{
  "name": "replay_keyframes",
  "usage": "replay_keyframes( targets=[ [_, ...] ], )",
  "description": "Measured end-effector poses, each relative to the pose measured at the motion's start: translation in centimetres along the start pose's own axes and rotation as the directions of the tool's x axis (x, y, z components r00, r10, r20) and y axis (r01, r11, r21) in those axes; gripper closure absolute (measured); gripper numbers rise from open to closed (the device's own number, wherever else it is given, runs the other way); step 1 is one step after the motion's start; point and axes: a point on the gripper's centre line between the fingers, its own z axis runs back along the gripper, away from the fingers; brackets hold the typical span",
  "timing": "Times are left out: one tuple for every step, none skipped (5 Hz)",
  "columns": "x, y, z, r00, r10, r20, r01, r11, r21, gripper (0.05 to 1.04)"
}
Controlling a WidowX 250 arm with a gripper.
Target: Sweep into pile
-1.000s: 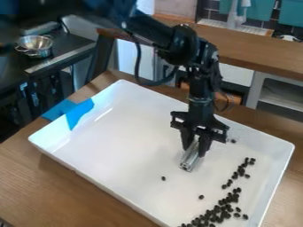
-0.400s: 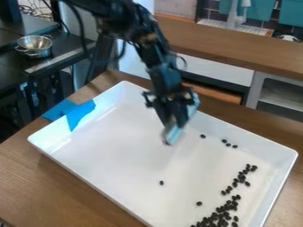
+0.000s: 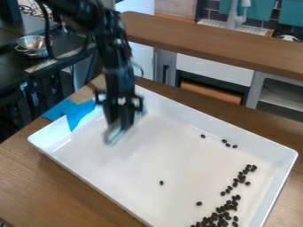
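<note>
One slim, pale, glossy bar (image 3: 115, 134), blurred, seems gripped by one black two-finger gripper (image 3: 121, 120) at ten o'clock in one white rectangular tray (image 3: 91, 182), long axis one-to-seven, tip toward seven. Small black oval beans (image 3: 224, 208): one at six, one at five, four at two, many uncounted from three to five
</note>
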Motion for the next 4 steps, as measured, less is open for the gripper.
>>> replay_keyframes(
  targets=[
    [-0.3, -0.3, -0.6, 0.999, -0.033, -0.020, 0.034, 0.998, 0.058, 0.715],
    [-1.8, 1.9, -1.5, 0.998, -0.018, -0.052, 0.023, 0.995, 0.096, 0.715],
    [-1.5, 2.9, -1.6, 0.996, -0.081, -0.037, 0.085, 0.987, 0.139, 0.657],
    [-1.6, 4.3, -0.8, 0.998, -0.065, 0.013, 0.062, 0.985, 0.161, 0.350]
  ],
)
